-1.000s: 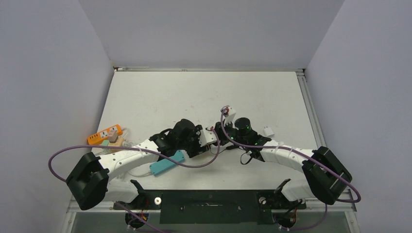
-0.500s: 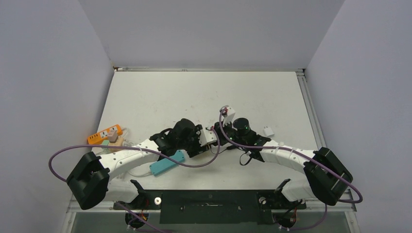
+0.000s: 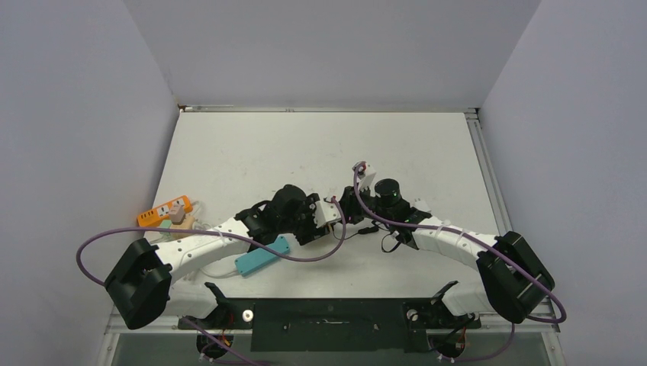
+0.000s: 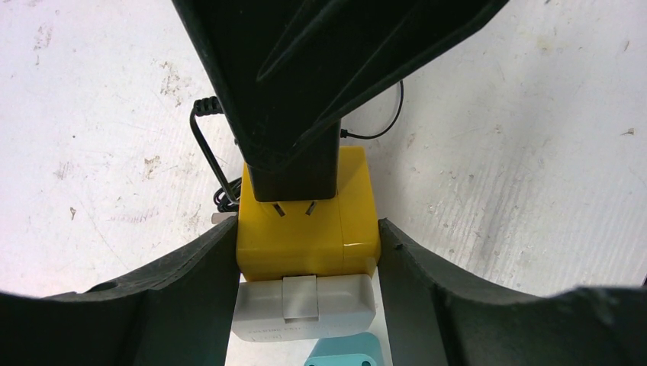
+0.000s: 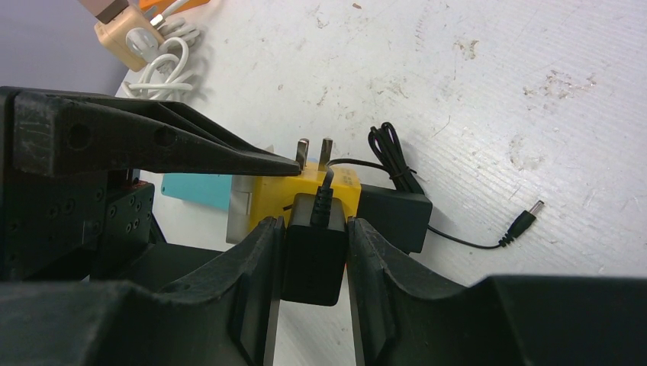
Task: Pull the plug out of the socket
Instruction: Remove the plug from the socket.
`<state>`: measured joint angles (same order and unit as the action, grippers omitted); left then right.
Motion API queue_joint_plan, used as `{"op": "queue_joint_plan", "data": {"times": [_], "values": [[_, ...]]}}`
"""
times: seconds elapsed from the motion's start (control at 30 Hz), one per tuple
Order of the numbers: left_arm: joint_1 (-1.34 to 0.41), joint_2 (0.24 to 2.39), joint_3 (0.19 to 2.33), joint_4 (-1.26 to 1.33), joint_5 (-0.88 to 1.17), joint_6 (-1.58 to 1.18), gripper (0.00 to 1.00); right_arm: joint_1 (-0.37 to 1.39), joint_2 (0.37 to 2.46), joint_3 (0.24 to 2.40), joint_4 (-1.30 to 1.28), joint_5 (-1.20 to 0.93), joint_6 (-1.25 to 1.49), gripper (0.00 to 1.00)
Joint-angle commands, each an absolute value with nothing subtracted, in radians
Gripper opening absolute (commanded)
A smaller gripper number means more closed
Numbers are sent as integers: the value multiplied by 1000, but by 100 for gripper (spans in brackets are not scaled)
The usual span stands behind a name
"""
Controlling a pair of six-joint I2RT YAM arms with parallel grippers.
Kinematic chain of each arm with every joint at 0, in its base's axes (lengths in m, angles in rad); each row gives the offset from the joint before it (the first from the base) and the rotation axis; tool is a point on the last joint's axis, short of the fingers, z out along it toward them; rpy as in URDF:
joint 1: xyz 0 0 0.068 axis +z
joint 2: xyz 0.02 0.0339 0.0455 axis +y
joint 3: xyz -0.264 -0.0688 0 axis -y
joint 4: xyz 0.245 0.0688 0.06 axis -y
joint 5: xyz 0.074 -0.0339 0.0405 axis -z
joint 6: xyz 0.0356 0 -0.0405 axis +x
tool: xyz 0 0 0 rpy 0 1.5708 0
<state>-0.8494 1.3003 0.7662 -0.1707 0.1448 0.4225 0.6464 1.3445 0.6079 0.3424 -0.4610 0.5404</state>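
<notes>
Currently both grippers meet near the middle of the table (image 3: 252, 152). Left gripper (image 4: 305, 252) pinches the yellow socket block (image 4: 305, 229) between its two fingers (image 4: 198, 267), one against each side face. A white adapter (image 4: 304, 306) sits against the block's near end. Right gripper (image 5: 314, 255) is closed on the black plug (image 5: 311, 255), pads flat on both sides. No plug prongs show bared between plug body and socket face; the plug still sits against the block. Its thin black cable (image 5: 465, 236) trails loose across the table. An orange power strip (image 3: 164, 210) lies at the left edge, well apart.
</notes>
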Motion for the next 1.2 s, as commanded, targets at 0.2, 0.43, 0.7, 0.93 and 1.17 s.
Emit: {"op": "queue_joint_plan", "data": {"times": [0.2, 0.43, 0.7, 0.93, 1.17], "values": [[-842, 1320, 832, -237, 94, 399, 0, 669, 1311, 637, 380, -363, 510, 5], [-842, 1348, 850, -255, 76, 393, 0, 734, 1316, 665, 344, -315, 482, 5], [-842, 1340, 844, -251, 80, 395, 0, 722, 1309, 666, 323, -294, 479, 5], [-848, 1307, 827, -236, 126, 402, 0, 617, 1321, 644, 326, -334, 525, 5], [-849, 1302, 824, -229, 130, 402, 0, 601, 1364, 652, 317, -335, 540, 5]]}}
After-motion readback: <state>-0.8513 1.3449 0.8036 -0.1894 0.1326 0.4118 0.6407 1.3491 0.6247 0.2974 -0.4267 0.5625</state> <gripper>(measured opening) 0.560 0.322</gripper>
